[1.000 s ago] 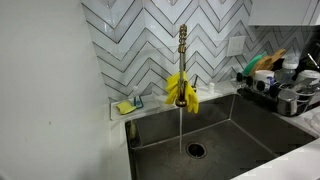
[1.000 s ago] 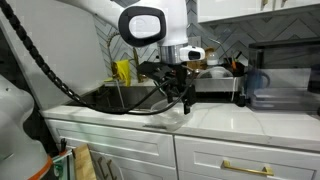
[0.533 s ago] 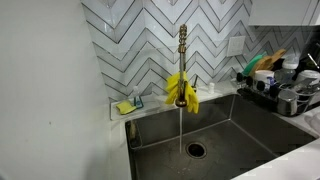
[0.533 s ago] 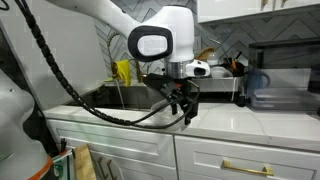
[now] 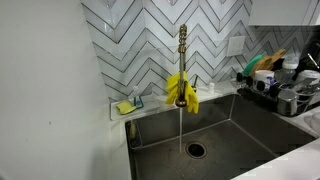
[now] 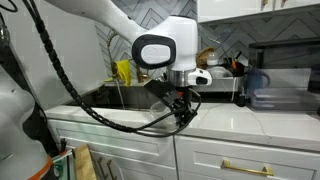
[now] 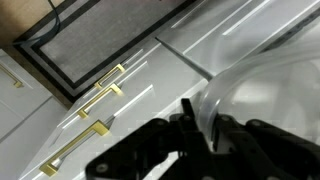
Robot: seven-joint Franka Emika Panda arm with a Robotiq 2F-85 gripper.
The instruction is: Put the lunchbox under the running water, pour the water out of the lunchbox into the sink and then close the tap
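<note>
While running water (image 5: 180, 125) falls vertically into the sink (image 5: 250, 130), the gripper (image 7: 205, 116) pinches the clear lunchbox (image 7: 265, 85) by its wall, jaws nearly closed; its long axis is unclear.

A: What's your wall?
B: Grey/white chevron tile (image 5: 140, 40), backsplash.
A: Furn. near you?
B: White lower cabs (image 6: 200, 150), brass pulls (image 7: 100, 95), white counter (image 6: 230, 118).
A: Floor?
B: Wood floor (image 7: 18, 18), grey mat (image 7: 100, 45) w/ dark border.
</note>
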